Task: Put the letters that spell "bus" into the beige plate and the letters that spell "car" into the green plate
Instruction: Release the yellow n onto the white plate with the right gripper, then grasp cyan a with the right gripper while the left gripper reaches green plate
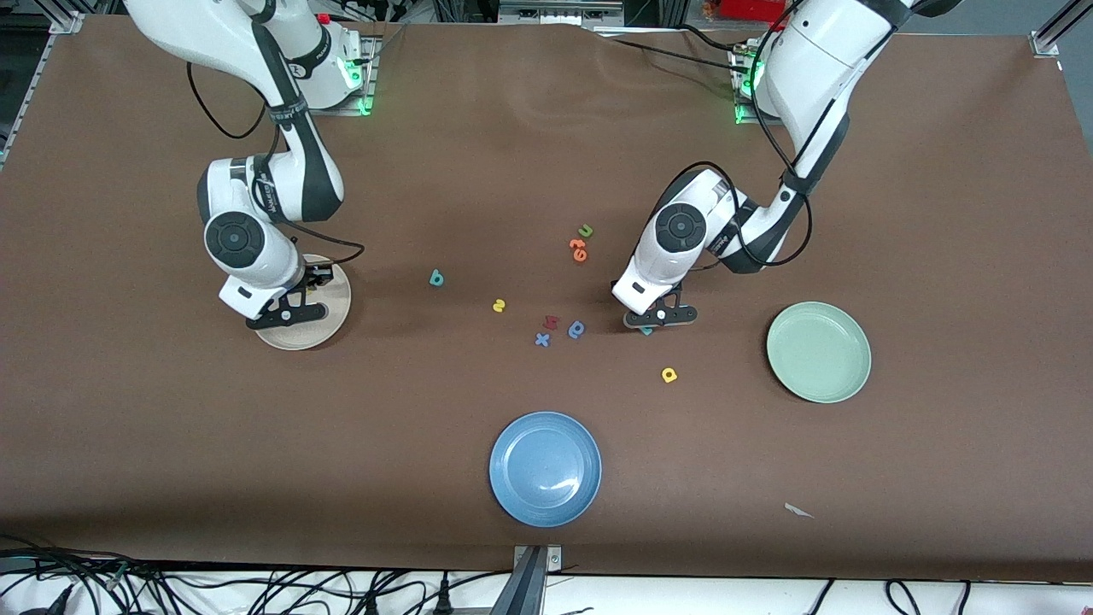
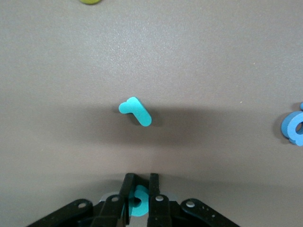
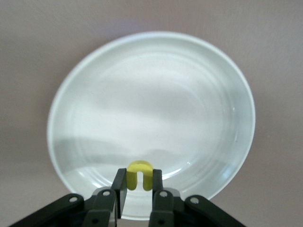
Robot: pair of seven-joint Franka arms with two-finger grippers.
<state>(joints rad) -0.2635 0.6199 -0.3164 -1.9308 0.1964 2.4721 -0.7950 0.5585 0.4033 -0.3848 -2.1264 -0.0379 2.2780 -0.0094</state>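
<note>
My right gripper [image 1: 295,306] [image 3: 139,176] hangs over the beige plate [image 1: 337,320] [image 3: 151,94], shut on the yellow "u" [image 3: 140,174]. My left gripper [image 1: 656,320] [image 2: 140,182] is low at the table, between the blue round letter and the green plate [image 1: 818,351]. It is shut on a teal curved letter, the "c" [image 2: 138,201]. The teal "r" [image 2: 136,111] [image 1: 646,330] lies just in front of its fingers. The yellow "a" [image 1: 669,374] [image 2: 90,1] lies nearer the camera. The teal "b" [image 1: 436,278] and yellow "s" [image 1: 499,305] lie mid-table.
A blue plate [image 1: 545,468] sits near the front edge. A green "u" [image 1: 586,231] and orange letters [image 1: 578,249] lie toward the bases. Red [image 1: 551,322], blue round [image 1: 576,329] [image 2: 293,127] and blue "x" [image 1: 541,340] letters cluster beside the left gripper.
</note>
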